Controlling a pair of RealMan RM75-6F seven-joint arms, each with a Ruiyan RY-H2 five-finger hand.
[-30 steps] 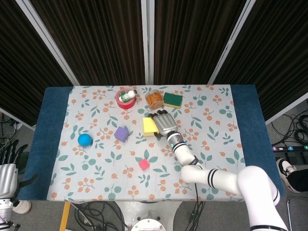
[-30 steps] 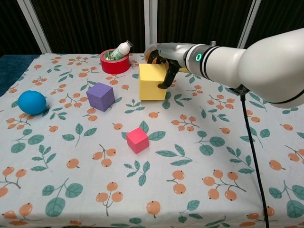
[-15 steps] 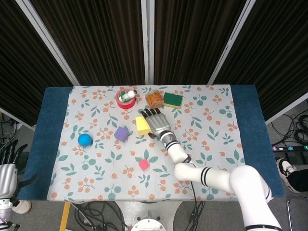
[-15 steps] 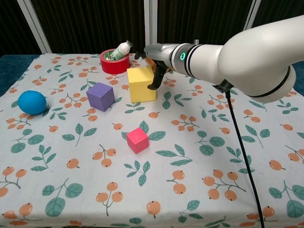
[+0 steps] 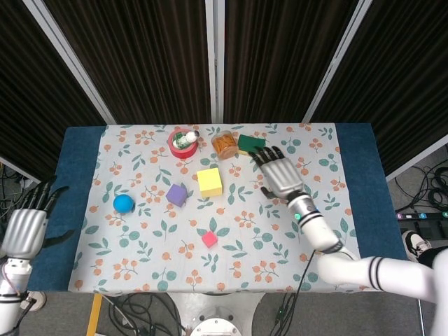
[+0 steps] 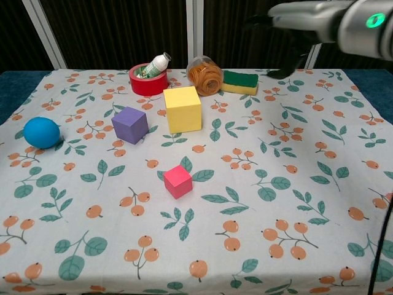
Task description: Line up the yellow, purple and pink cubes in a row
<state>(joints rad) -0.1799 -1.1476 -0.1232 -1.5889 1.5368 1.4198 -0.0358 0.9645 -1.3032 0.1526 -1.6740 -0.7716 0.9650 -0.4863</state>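
The yellow cube (image 5: 209,182) (image 6: 182,109) stands free on the flowered cloth, just right of the smaller purple cube (image 5: 176,194) (image 6: 130,125). The small pink cube (image 5: 209,239) (image 6: 178,181) lies nearer the front, directly in front of the yellow cube. My right hand (image 5: 278,172) (image 6: 293,20) hovers open above the table, right of the yellow cube, fingers spread and holding nothing. Off the table's left edge my left hand (image 5: 26,225) hangs open, seen only in the head view.
A blue ball (image 5: 123,204) (image 6: 42,132) rests at the left. Along the back stand a red tape roll with a small bottle (image 5: 183,143) (image 6: 149,78), a jar of rubber bands (image 5: 225,144) (image 6: 206,74) and a green-yellow sponge (image 5: 250,144) (image 6: 240,82).
My right hand let go of the yellow cube and rose away to the right. The cube stays beside the purple one. My left hand has lifted slightly at the table's left.
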